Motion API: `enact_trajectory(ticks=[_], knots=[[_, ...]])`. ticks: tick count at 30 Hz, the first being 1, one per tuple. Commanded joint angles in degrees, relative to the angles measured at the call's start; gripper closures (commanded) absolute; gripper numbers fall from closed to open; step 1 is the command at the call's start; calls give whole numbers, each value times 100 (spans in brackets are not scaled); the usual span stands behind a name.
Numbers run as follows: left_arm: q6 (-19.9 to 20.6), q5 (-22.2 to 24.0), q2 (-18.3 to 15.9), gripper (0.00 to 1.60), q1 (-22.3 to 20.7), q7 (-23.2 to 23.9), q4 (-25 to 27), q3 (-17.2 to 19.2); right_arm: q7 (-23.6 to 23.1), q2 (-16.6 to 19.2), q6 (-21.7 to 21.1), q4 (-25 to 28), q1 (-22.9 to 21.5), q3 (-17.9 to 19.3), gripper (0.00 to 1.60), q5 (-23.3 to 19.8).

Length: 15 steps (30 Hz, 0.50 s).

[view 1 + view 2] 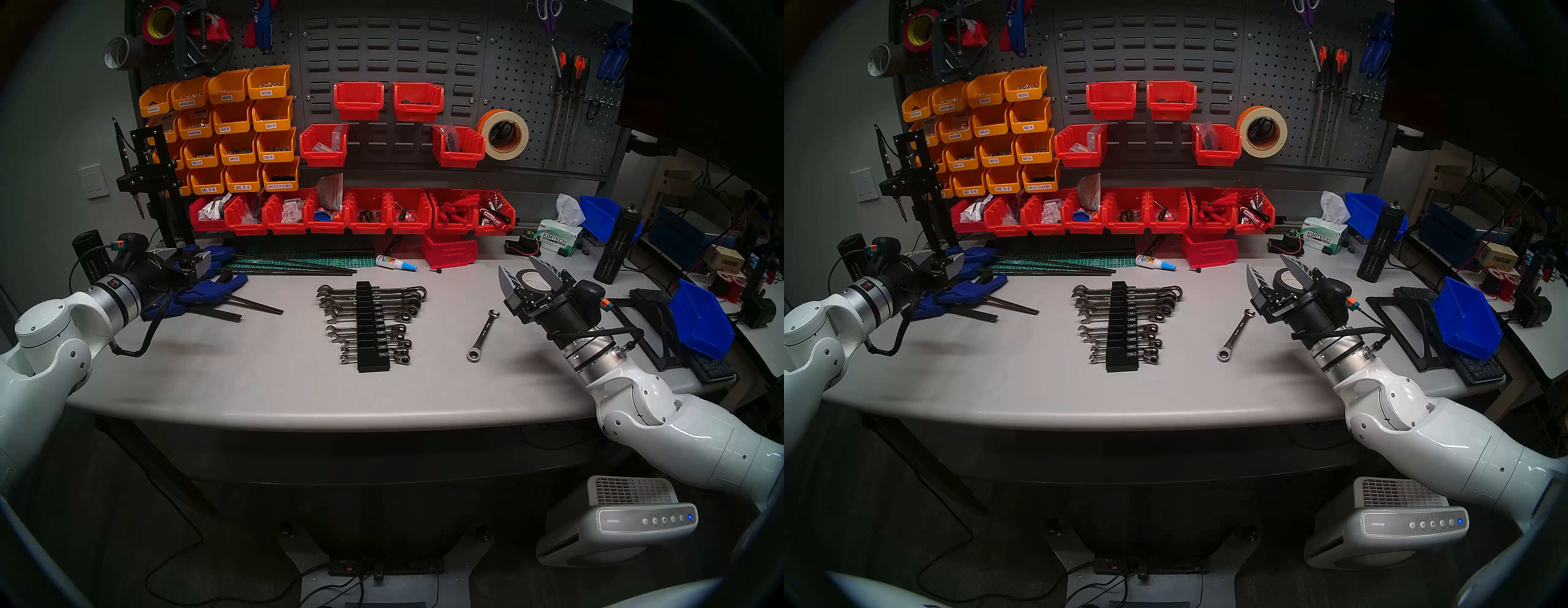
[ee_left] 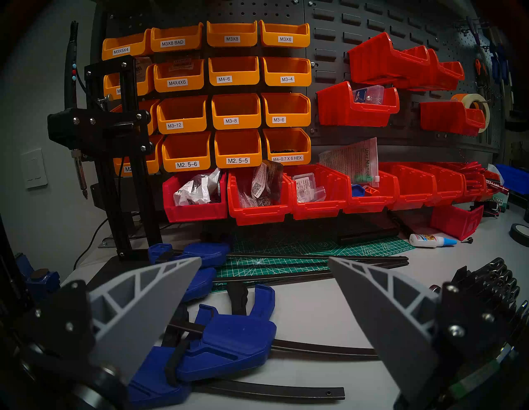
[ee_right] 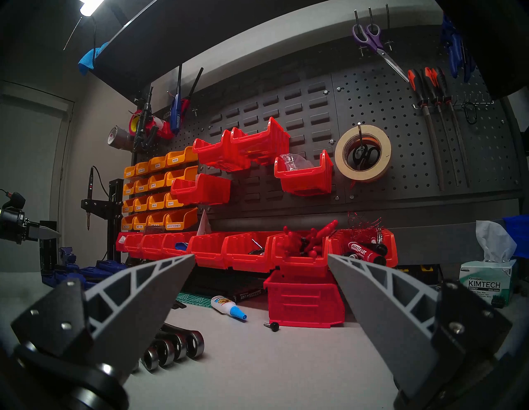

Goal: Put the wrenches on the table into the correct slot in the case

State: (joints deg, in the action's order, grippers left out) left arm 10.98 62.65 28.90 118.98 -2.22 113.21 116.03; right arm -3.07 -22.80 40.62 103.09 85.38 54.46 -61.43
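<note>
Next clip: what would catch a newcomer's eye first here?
Probably the black wrench rack at the middle of the grey table, full of chrome wrenches except for one empty groove about midway. One loose wrench lies alone to its right, just in front of the open, empty right gripper. Behind, the wall of orange bins and red bins stands out; the open left gripper hovers over blue clamps at far left.

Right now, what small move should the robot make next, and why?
Probably swing the open right gripper left and down over the loose wrench. It lies alone on the table beside that arm, while the rack shows one empty groove midway.
</note>
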Motion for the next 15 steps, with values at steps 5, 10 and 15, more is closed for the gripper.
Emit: enact_trajectory(ticks=[5,10,15], knots=[[-63,-4,-16,0,-108,-1,30,142,8,26,45,57,-117,107,0,-13],[-62,-4,-16,0,-109,-1,30,142,10,27,46,57,-119,103,0,-13],[-62,-4,-16,0,-109,-1,30,142,11,28,47,57,-121,101,0,-13]])
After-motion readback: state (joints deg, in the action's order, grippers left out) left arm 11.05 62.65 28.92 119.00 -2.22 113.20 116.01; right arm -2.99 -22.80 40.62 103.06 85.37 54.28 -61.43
